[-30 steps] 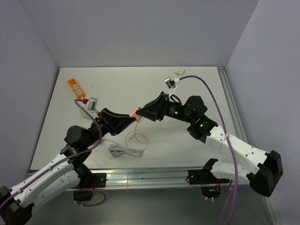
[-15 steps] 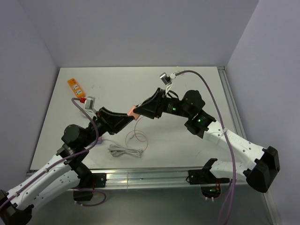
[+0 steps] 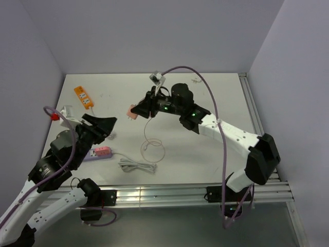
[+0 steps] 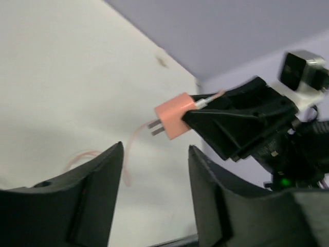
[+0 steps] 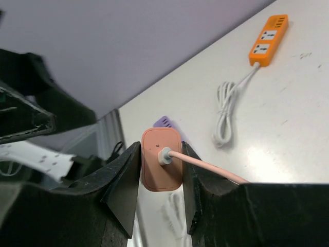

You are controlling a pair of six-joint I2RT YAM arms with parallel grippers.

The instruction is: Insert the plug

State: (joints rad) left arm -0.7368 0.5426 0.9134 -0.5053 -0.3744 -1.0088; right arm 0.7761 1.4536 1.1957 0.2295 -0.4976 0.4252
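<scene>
The left wrist view shows the plug's (image 4: pixel 175 116) two prongs, pointing toward 8 o'clock in the air above the desk (image 4: pixel 61 77). The right wrist view instead gives its back face, where the cord enters, with the right pincer (image 5: pixel 160 152) clamped on both sides. From above, the plug juts from that pincer's tip at 9 o'clock. The left pincer (image 3: pixel 107 125) stands apart at the plug's 8 o'clock, fingers spread and empty. The lilac power strip (image 3: pixel 97 153) lies farther toward 7 o'clock.
</scene>
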